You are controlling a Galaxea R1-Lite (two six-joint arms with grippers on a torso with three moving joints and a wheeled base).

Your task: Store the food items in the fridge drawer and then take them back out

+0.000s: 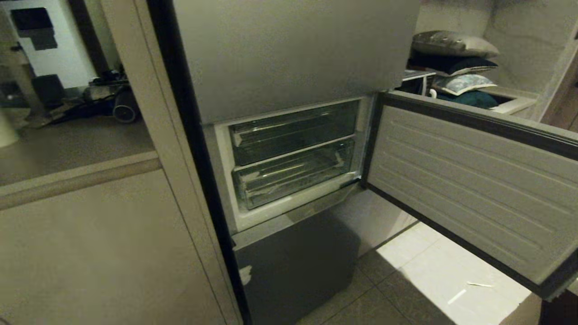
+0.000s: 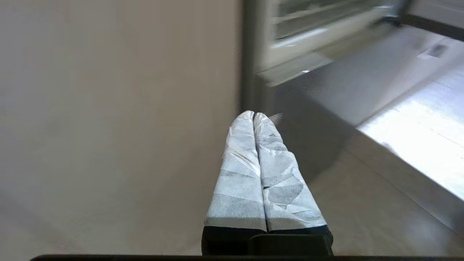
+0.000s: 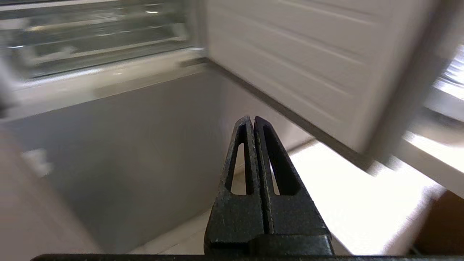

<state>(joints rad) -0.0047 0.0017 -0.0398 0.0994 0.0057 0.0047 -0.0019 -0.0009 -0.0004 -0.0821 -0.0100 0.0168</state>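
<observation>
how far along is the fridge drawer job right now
Done: the fridge door stands open, showing the shallower tray above the fridge drawer. In hand: nothing; the left gripper and right gripper both have their fingers pressed together and empty, short of the fridge. Left: the drawer is pushed in and no food items show, so storing and retrieving cannot be confirmed.

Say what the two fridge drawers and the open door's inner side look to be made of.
Drawers: clear, glossy plastic; you see through them and bright glints run along their fronts. Door liner: looks like pale matte moulded plastic, with shallow ribs across it, inside a dark rim, probably a seal.
</observation>
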